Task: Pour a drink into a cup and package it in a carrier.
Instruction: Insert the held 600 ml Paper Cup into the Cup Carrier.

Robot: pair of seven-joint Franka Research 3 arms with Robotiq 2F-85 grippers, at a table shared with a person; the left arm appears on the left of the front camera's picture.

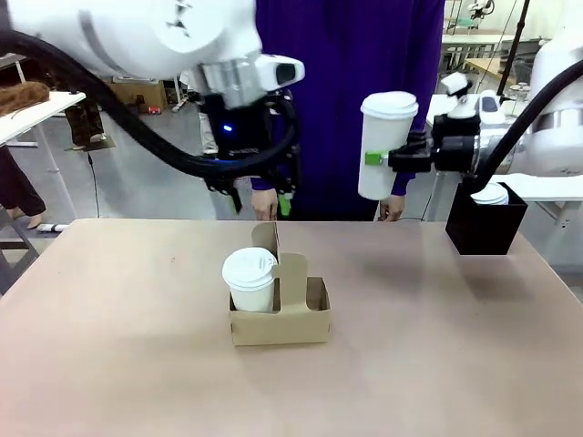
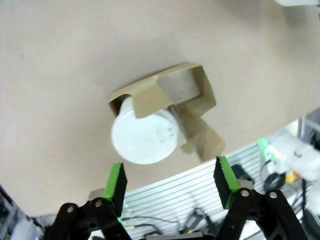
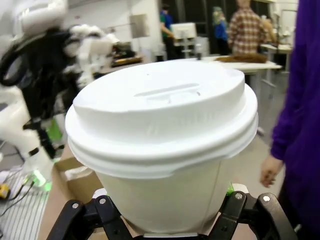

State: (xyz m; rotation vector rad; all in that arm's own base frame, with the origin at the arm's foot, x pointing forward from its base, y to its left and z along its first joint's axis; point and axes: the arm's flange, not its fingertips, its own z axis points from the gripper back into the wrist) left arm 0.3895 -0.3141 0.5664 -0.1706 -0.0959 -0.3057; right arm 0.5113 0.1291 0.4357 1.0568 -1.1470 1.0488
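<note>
Left hand [image 1: 262,202] is hanging spread and empty above the cardboard carrier [image 1: 291,323], mid-table [image 1: 437,346]. First lidded cup [image 1: 250,278] is sitting in its left well. Right hand [image 1: 378,162] is pinching the second lidded cup [image 1: 384,146] upright in the air, right of and beyond the carrier. Next, I'd say: clear the left hand, centre the cup over the free right well [image 1: 314,296], avoid the handle, lower straight, and release once seated.

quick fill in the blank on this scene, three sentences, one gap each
1. One cup sits in a well of the brown ____.
2. The left gripper hangs above it with its jaws ____.
3. The right gripper is shut on a second cup, held in the air, with a white ____ on top.

Missing words: carrier; open; lid
</note>
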